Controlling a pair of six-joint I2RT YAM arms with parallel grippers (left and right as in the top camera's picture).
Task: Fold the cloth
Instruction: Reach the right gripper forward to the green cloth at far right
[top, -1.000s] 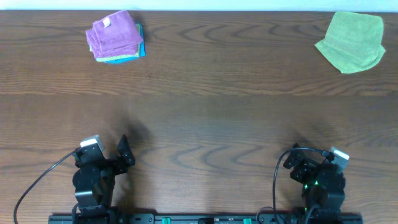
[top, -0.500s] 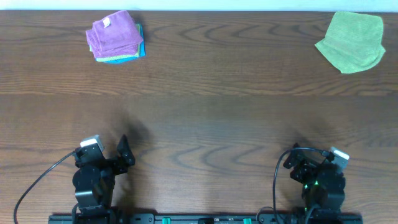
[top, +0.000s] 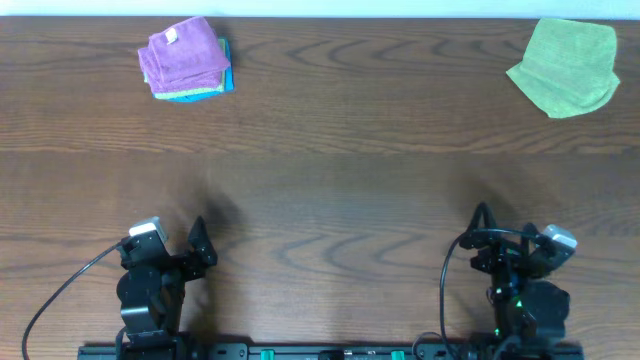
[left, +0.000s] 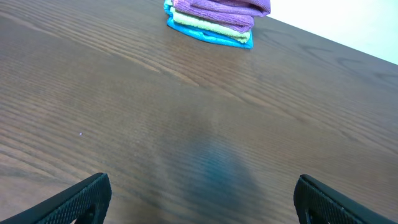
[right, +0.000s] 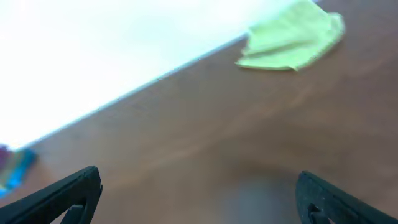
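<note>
Fingers (left: 81, 198) spread wide and empty on left gripper (left: 202, 193) and right gripper (right: 199, 194) | green cloth (top: 563, 67) lies rumpled at far right corner of table (top: 330, 180), well beyond both | risk: right wrist view looks blurred, so I could misjudge reach and shove cloth off far edge

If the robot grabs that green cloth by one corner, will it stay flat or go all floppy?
Probably floppy: the green cloth lies loose and rumpled with uneven edges, so the rest would likely dangle. It looks thin, so probably light. Pushed along the wooden table, it would likely bunch up rather than slide.
</note>
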